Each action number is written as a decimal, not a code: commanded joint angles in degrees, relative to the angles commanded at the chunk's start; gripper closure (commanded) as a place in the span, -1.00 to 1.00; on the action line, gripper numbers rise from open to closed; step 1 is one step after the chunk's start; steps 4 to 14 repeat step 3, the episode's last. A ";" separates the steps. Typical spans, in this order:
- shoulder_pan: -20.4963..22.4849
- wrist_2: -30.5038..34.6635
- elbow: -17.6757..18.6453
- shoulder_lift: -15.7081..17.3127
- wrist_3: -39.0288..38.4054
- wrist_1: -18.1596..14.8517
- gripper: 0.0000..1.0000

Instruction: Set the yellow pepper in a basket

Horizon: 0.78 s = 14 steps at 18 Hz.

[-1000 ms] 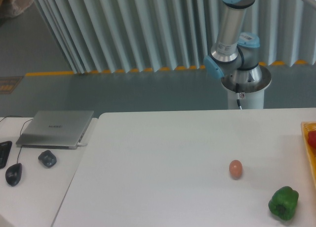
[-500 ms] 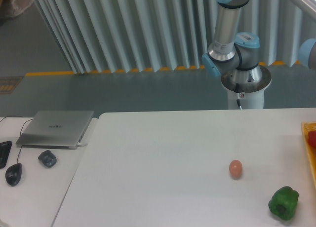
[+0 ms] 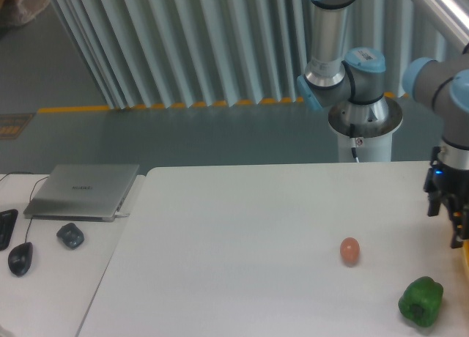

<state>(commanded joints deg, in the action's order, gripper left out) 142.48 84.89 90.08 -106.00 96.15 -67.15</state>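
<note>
The yellow pepper does not show in the camera view. My gripper point(image 3: 454, 223) hangs at the far right edge, above the table's right side, partly cut off by the frame. Its jaws stand open and hold nothing. Only a thin yellow-orange sliver of the basket point(image 3: 465, 258) shows at the right edge, just below the gripper. Its inside is hidden.
A small brownish-pink egg point(image 3: 350, 250) lies right of the table's centre. A green bell pepper point(image 3: 421, 301) sits near the front right. On the side desk at left are a laptop point(image 3: 83, 191), a mouse point(image 3: 20, 258) and a small dark object point(image 3: 70, 235). The robot's base point(image 3: 364, 124) stands behind the table.
The arm has swung in from the right. The wrist and gripper, out of view before, now hang over the table's right edge and cover most of the basket strip and its red item.
</note>
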 joint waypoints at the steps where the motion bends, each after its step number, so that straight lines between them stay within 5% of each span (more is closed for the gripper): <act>1: -1.23 0.88 0.35 -0.09 -0.09 0.09 -1.00; 14: -2.29 1.76 0.36 -0.18 -0.17 0.17 -1.00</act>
